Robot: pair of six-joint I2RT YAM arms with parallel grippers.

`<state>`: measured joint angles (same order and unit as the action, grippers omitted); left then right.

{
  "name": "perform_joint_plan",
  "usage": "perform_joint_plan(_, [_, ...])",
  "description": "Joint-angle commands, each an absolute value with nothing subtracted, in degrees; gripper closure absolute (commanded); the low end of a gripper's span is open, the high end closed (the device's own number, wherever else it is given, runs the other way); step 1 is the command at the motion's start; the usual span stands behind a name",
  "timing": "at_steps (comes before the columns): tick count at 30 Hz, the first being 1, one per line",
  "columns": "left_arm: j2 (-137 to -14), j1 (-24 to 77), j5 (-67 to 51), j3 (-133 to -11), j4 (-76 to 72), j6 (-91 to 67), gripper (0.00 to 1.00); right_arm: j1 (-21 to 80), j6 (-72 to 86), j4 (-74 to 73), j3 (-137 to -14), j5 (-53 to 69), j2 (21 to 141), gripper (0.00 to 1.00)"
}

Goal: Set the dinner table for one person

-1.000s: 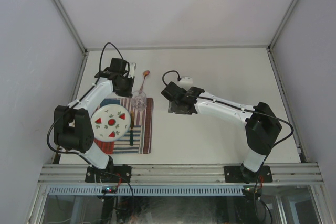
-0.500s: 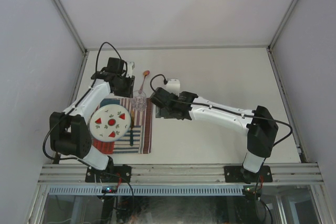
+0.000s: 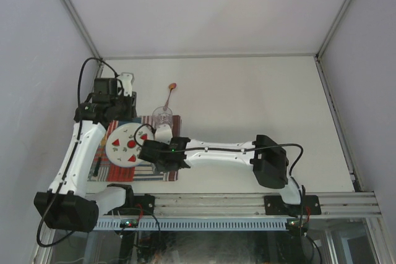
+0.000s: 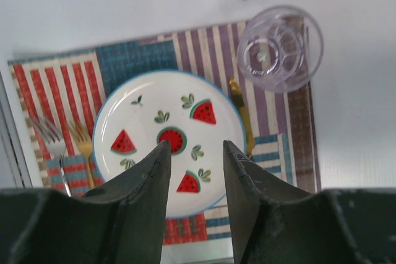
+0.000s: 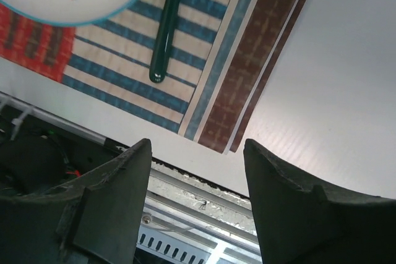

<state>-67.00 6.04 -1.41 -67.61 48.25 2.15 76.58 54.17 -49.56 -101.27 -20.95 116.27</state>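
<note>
Two empty claws, left gripper (image 4: 195, 146) and right gripper (image 5: 198, 143), jaws apart over plate (image 4: 154, 106) and placemat (image 4: 136, 60) at the left of the dinner table (image 3: 260, 97), setting almost done, next probably grasping the green-handled knife.

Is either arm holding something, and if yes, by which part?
Nothing is held. The jaws of the left gripper stand open above the plate, those of the right gripper open above the placemat's edge; both are empty.

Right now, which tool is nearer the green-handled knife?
Right. The right tool hangs just off the handle of the knife, over the placemat; the left tool is across the plate, far-left.
</note>
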Motion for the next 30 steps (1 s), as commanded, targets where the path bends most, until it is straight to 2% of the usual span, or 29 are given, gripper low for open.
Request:
perform_joint_plan(1, [-61.8,4.1,-1.8,-62.3,52.2,4.6,0.56,78.1,57.7,-47.8,-101.0,-21.4,118.3,0.39])
perform_joint_plan(10, [-52.4,2.8,-0.7,-55.9,53.1,3.7,0.56,77.7,55.8,-43.5,-104.0,-18.9,126.6,0.40])
perform_joint_plan(18, [-54.9,-1.1,-2.9,-58.1,54.2,3.4,0.56,76.5,52.7,-45.3,-111.1,-19.6,130.6,0.40])
perform_joint_plan(30, [-58.0,-5.4,-6.9,-58.1,53.7,3.7,0.57,73.3,54.2,-42.4,-110.9,-18.3,132.1,0.41])
